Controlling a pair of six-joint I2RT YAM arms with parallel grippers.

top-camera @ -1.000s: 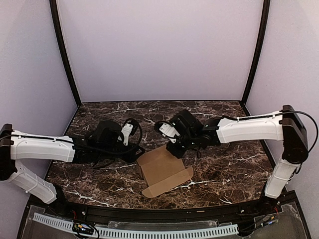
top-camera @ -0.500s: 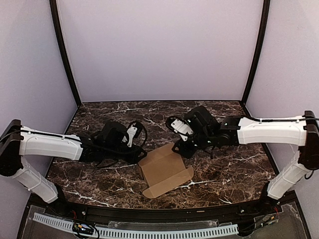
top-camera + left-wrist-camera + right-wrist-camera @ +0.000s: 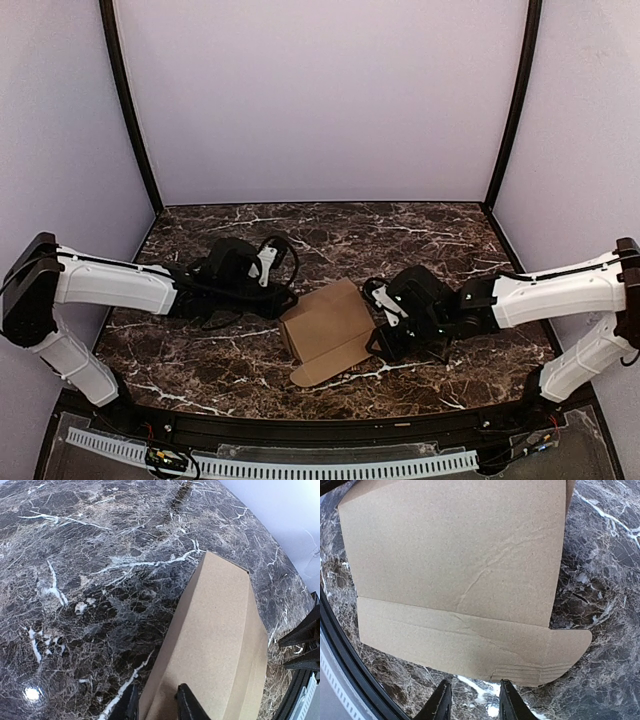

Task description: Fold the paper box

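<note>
- The paper box (image 3: 325, 320) sits mid-frame in the overhead view, with its loose flap (image 3: 335, 364) lying flat along the near side.
- The right gripper (image 3: 474, 690), at lower right, faces that flap's edge with its fingers parted and nothing between them. It looks the handier arm for the flap.
- The left gripper (image 3: 156, 692), farther back at the box's upper-left corner, straddles a cardboard edge. I cannot tell whether it is pinching it.

My right claw (image 3: 378, 328) has dropped from upper centre to the right side of the box (image 3: 325, 322). The box is still open, and my left claw (image 3: 287, 300) has slid right.
</note>
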